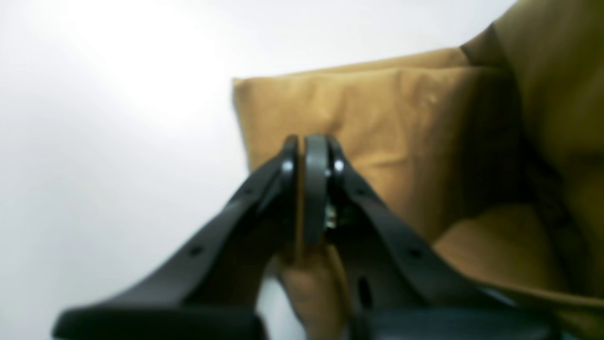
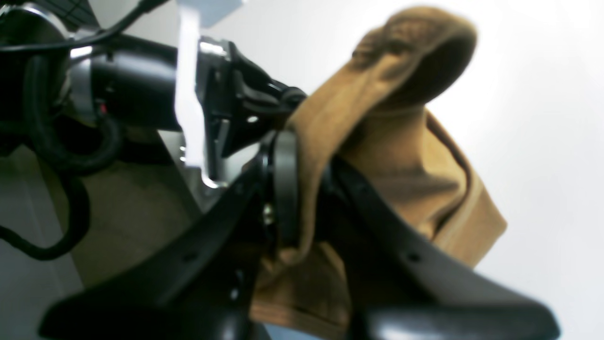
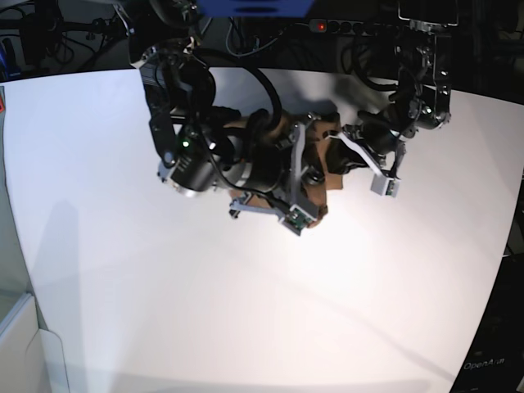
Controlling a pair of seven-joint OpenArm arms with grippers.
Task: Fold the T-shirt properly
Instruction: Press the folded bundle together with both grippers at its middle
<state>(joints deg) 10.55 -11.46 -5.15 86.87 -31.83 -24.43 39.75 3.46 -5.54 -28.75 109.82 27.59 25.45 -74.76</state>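
White table (image 3: pixel 115 246), bunched tan T-shirt (image 1: pixel 377 118)

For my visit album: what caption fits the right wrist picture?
The right pincer clamps a bunched fold of the tan T-shirt, lifted above the white table.

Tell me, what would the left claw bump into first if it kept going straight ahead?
Probably more of the shirt it already pinches: the left claw points at the folded brown cloth just ahead. Depth is blurry, so that's a guess.
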